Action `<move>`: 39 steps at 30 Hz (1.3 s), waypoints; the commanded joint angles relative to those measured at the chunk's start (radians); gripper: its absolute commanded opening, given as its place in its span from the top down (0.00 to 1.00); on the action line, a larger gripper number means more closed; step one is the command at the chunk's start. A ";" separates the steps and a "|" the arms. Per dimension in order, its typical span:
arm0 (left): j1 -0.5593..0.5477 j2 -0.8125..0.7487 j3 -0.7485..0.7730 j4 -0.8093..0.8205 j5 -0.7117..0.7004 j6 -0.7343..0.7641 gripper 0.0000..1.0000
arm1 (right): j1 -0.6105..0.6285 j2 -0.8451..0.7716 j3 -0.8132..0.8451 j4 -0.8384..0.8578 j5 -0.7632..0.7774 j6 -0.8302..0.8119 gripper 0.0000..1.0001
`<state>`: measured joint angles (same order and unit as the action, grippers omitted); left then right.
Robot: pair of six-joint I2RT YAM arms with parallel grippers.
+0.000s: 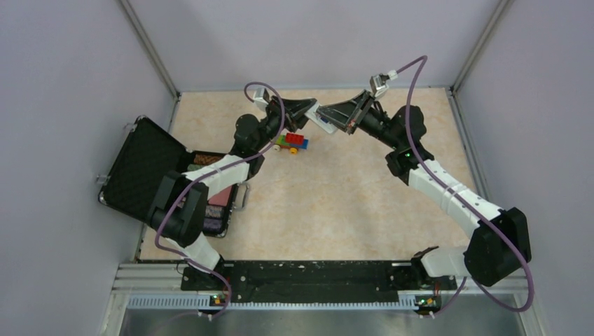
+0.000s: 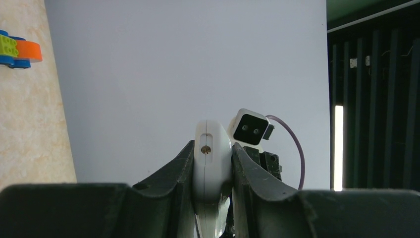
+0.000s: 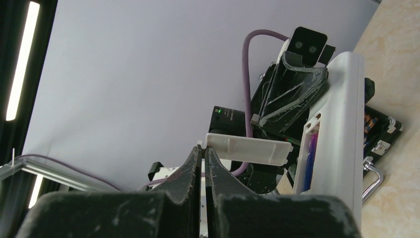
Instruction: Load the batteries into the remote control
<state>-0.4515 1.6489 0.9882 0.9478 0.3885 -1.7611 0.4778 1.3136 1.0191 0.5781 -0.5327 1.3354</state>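
Note:
My left gripper (image 2: 212, 147) is shut on the white remote control (image 2: 212, 163) and holds it up off the table, edge-on in the left wrist view. In the top view both grippers meet at the back centre, the left one (image 1: 307, 110) and the right one (image 1: 330, 116), with the remote (image 1: 324, 122) between them. My right gripper (image 3: 204, 149) is shut on the end tab of the white back cover (image 3: 247, 147), just beside the remote (image 3: 339, 114). The open compartment shows a dark blue-purple battery (image 3: 311, 158). I see no red-orange battery in it.
A multicoloured toy brick car (image 1: 292, 142) lies on the table below the grippers, also in the left wrist view (image 2: 17, 49). An open black case (image 1: 143, 168) with trays lies at the left. Grey walls close in the back and sides.

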 commanded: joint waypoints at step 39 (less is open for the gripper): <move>0.002 -0.072 -0.073 0.087 -0.055 -0.048 1.00 | -0.015 -0.073 -0.106 0.005 0.098 0.022 1.00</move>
<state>-0.4534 1.6497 0.9279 0.9482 0.3496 -1.7840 0.4763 1.2888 0.9337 0.5613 -0.4637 1.3548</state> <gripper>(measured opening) 0.318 0.007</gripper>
